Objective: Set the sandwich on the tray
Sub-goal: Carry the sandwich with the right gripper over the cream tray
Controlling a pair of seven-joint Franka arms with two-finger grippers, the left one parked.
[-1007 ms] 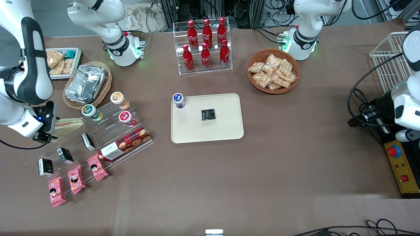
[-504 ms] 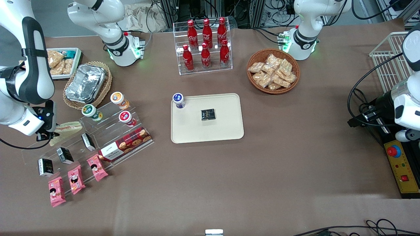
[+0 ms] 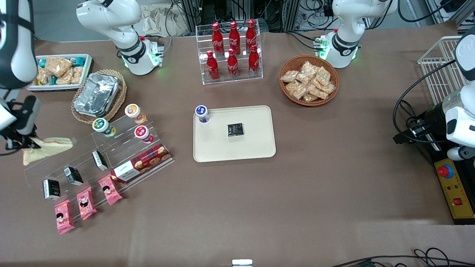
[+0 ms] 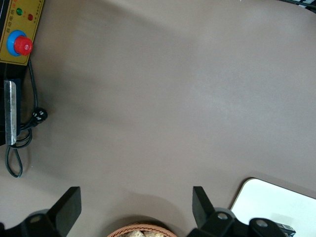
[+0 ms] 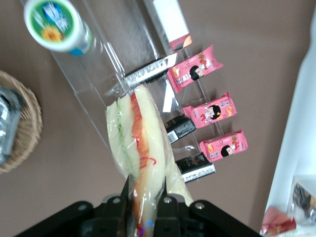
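My right gripper [image 3: 22, 142] is shut on the sandwich [image 3: 48, 148], a pale wrapped wedge, and holds it in the air at the working arm's end of the table, over the end of the clear stepped rack. In the right wrist view the sandwich [image 5: 143, 153] hangs pinched between my fingers [image 5: 170, 207], its orange-red and green filling showing at the edge. The cream-beige tray [image 3: 256, 148] lies flat at the table's middle, well away from the gripper, with a small black packet [image 3: 235, 129] on it and a blue-lidded cup [image 3: 202, 113] at its corner.
A clear stepped rack [image 3: 118, 148] holds cups, dark packets, a biscuit box and pink packets [image 3: 84, 202]. A foil container in a basket [image 3: 97, 94] and a white snack tray [image 3: 59, 70] lie farther from the front camera. A cola bottle rack [image 3: 232, 52] and snack basket [image 3: 308, 81] stand past the tray.
My gripper has lifted with the sandwich and moved off the rack toward the working arm's end of the table. The arm has risen, uncovering more of the white snack tray.
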